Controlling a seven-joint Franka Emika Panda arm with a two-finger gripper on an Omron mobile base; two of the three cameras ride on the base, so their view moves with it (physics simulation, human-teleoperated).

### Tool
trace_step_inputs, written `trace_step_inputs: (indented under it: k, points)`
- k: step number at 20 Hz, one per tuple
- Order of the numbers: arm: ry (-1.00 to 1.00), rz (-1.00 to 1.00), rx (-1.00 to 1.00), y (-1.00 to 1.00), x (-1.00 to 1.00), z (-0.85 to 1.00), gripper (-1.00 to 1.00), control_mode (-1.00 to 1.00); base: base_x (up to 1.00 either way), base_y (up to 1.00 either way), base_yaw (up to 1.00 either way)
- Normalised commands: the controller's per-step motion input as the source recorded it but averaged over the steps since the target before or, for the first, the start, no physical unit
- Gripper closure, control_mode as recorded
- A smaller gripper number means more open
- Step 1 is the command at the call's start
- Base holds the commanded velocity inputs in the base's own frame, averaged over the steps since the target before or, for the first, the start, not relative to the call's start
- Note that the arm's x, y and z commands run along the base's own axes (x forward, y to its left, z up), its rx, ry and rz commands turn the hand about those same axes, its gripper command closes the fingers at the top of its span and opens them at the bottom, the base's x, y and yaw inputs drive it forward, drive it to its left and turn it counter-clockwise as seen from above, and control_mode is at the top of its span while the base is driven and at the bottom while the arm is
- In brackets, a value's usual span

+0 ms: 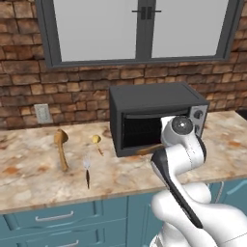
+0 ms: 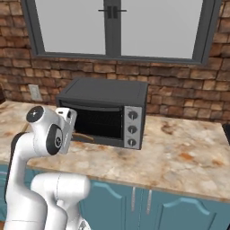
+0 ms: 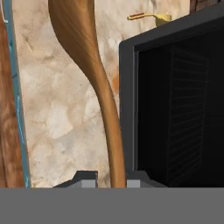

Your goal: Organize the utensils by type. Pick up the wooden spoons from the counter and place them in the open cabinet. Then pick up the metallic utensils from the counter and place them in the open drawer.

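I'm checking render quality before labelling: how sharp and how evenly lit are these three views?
Left base view: soft and flat-lit, the toaster oven casting faint shade on the counter. Right base view: similar, its oven cavity dark, no glare. Hand view: the wooden spoon held in the claw looms large and stretched, yet crisp; the gold spoon is tiny but clear.

Two wooden spoons can be counted, one lying on the counter (image 1: 61,147) and one seen close up beside the oven (image 3: 94,83), plus two small metal utensils (a gold spoon (image 1: 97,141) and a dark-handled piece (image 1: 87,170)), one toaster oven (image 1: 157,116), one window (image 1: 140,29) and one wall socket (image 1: 42,113).
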Motion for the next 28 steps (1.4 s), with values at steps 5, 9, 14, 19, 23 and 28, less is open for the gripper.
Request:
trace_step_inputs:
  k: [5,9,14,19,23,28]
  points:
    - [0.0,0.0,0.0,0.0,0.0,0.0,1.0,1.0,-0.42,-0.2,0.05]
    - [0.0,0.0,0.0,0.0,0.0,0.0,1.0,1.0,-0.6,-0.35,0.01]
    - [0.0,0.0,0.0,0.0,0.0,0.0,1.0,1.0,-0.39,-0.35,-0.04]
    - [0.0,0.0,0.0,0.0,0.0,0.0,1.0,1.0,-0.23,-0.37,-0.26]
    - [0.0,0.0,0.0,0.0,0.0,0.0,1.0,1.0,-0.2,-0.51,-0.38]
    - [0.0,0.0,0.0,0.0,0.0,0.0,1.0,1.0,-0.17,-0.5,-0.48]
